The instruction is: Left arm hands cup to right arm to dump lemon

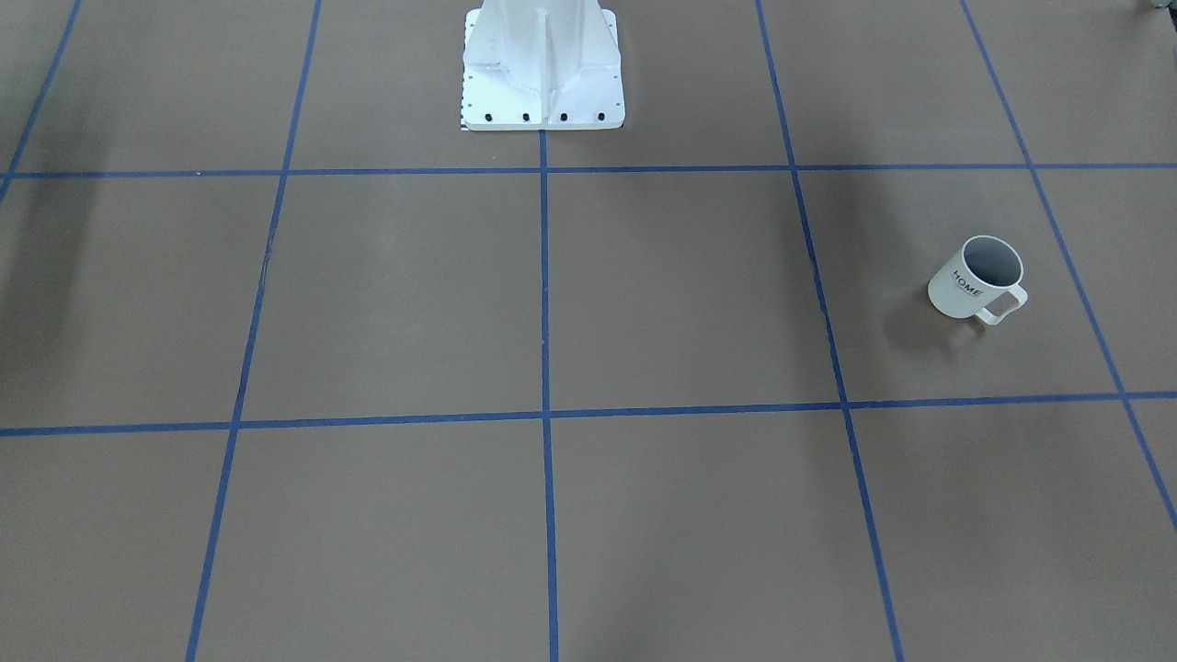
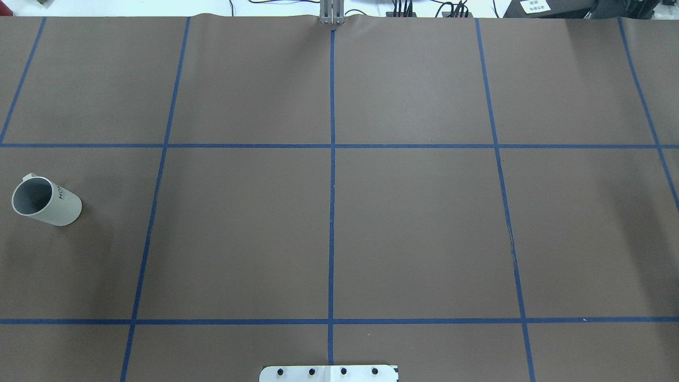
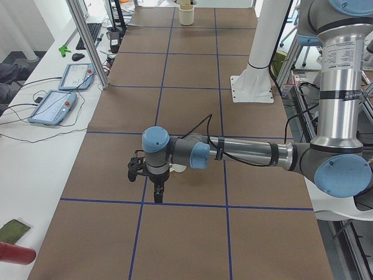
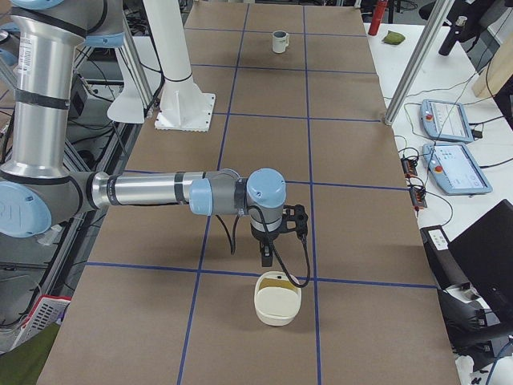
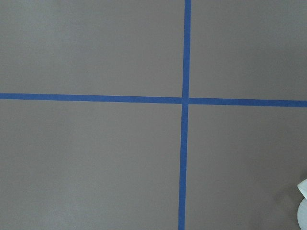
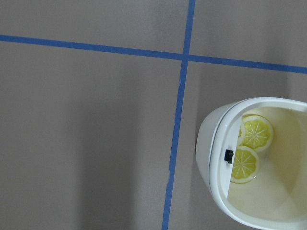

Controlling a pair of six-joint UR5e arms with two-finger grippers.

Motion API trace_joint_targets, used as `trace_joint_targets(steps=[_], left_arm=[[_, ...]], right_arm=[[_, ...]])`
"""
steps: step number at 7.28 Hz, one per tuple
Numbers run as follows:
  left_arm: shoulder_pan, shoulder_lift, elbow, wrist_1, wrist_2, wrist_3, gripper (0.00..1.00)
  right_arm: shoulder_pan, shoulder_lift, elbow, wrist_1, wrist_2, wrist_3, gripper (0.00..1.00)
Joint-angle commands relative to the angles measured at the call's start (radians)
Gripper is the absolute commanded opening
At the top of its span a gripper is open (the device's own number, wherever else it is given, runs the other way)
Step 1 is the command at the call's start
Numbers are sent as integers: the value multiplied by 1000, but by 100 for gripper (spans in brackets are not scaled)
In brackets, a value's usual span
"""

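Brown paper crossed by blue tape lines (image 2: 332, 159) covers the table (image 2: 414, 233), and the robot's white pedestal (image 1: 542, 69) stands at the top centre of the front-facing view.

The cup (image 1: 977, 280) stands upright on the paper at the right middle of that view, alone inside a grid square, with its "HOME" lettering turned toward the lower left and its squarish handle toward the lower right. From overhead, the cup (image 2: 58, 208) sits at the far left edge, its dark grey inside showing. In the right-side view it is the small mug (image 4: 279, 42) at the top centre.

The left arm (image 3: 245, 153) reaches across the middle of the left-side view, and its gripper (image 3: 157, 195) points down above a tape line. Only that side view shows it, so I cannot tell whether its fingers are spread or pressed together.

The right arm (image 4: 160, 191) stretches across the middle of the right-side view. Its gripper (image 4: 266, 258) hangs pointing down just above a cream bowl (image 4: 278, 311) at the lower centre; how its fingers are set cannot be told either.

The right wrist camera shows this bowl (image 6: 211, 153) at the lower right, with yellow lemon slices (image 6: 257, 132) inside. I cannot tell if they are loose or printed on it.

Two teach pendants (image 4: 449, 120) lie on the white bench at the right of the right-side view.
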Motion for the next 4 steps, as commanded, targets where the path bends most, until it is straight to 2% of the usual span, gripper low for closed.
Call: trace_joint_targets(steps=[1,3,4], left_arm=[[1,0,-1,0,2,-1,100],[0,-9,0,3,9,-6,100],[0,-9,0,3,9,-7,100]], right_arm=[[0,0,0,0,0,0,100],[5,0,-3,-2,-3,18,100],[6,1,-1,3,-3,120,100]])
